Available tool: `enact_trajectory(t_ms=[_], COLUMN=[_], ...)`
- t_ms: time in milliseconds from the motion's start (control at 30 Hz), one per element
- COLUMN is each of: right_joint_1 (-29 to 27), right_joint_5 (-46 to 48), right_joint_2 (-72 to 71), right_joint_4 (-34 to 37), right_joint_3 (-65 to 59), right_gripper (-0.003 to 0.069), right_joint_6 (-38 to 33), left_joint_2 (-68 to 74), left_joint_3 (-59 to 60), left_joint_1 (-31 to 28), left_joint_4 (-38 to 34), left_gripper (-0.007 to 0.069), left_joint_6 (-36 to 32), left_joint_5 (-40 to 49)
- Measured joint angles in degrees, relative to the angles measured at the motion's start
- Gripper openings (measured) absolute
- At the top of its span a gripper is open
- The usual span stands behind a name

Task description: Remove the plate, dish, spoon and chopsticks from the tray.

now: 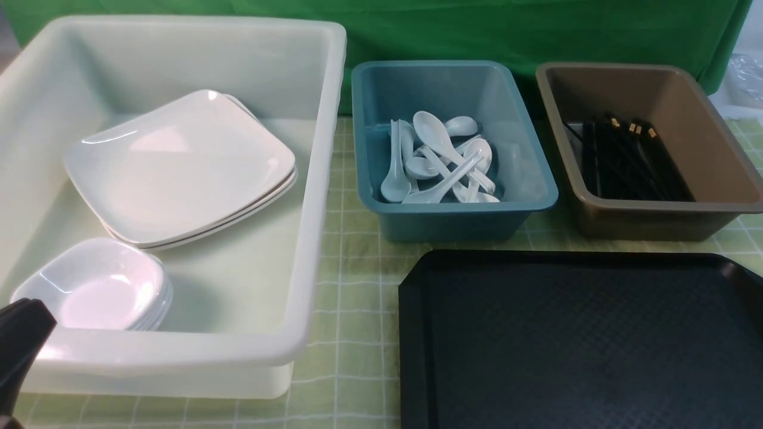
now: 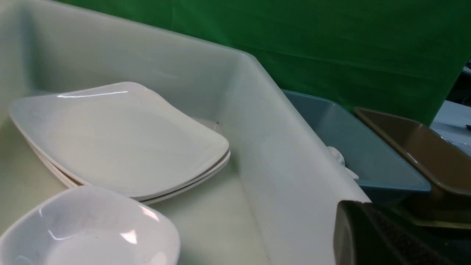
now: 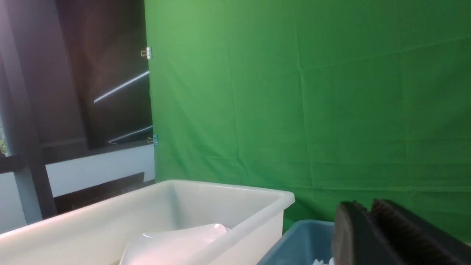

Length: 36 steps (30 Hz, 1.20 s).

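The black tray (image 1: 572, 345) lies at the front right with nothing on it. The white plate (image 1: 179, 167) (image 2: 117, 140) tops a stack inside the white tub. A small deep dish (image 1: 95, 286) (image 2: 92, 228) sits stacked in the tub's near corner. White spoons (image 1: 441, 161) are piled in the blue bin, and black chopsticks (image 1: 626, 158) lie in the brown bin. My left gripper (image 1: 36, 316) (image 2: 353, 209) is shut and empty at the tub's near left corner. My right gripper (image 3: 362, 208) shows only in its wrist view, raised, with a narrow gap between its jaws and nothing held.
The big white tub (image 1: 322, 179) fills the left side. The blue bin (image 1: 453, 220) and the brown bin (image 1: 656, 220) stand side by side behind the tray. A green checked cloth covers the table, and a green backdrop hangs behind.
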<state>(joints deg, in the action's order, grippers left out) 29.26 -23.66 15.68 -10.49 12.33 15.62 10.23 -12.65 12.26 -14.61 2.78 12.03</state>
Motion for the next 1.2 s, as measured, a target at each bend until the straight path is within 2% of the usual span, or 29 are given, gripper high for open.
enact_trajectory(t_ms=[633, 800, 900, 1033, 1200], right_joint_1=[0.0, 0.0, 0.0, 0.0, 0.0], right_joint_5=[0.0, 0.0, 0.0, 0.0, 0.0], right_joint_2=[0.0, 0.0, 0.0, 0.0, 0.0], right_joint_4=[0.1, 0.1, 0.1, 0.1, 0.1], right_joint_3=[0.0, 0.0, 0.0, 0.0, 0.0], right_gripper=[0.0158, 0.0165, 0.0169, 0.0179, 0.0189], right_joint_6=[0.1, 0.1, 0.1, 0.0, 0.1], left_joint_2=[0.0, 0.0, -0.3, -2.8, -8.4], left_joint_3=[0.1, 0.1, 0.6, 3.3, 10.1], left_joint_1=[0.0, 0.0, -0.6, -4.8, -12.4], left_joint_4=[0.0, 2.6, 4.6, 4.6, 6.0], left_gripper=[0.0003, 0.0003, 0.0003, 0.0003, 0.0003], left_joint_6=[-0.1, -0.2, -3.3, -9.8, -12.0], left_joint_5=[-0.1, -0.2, -0.2, -1.6, -3.1])
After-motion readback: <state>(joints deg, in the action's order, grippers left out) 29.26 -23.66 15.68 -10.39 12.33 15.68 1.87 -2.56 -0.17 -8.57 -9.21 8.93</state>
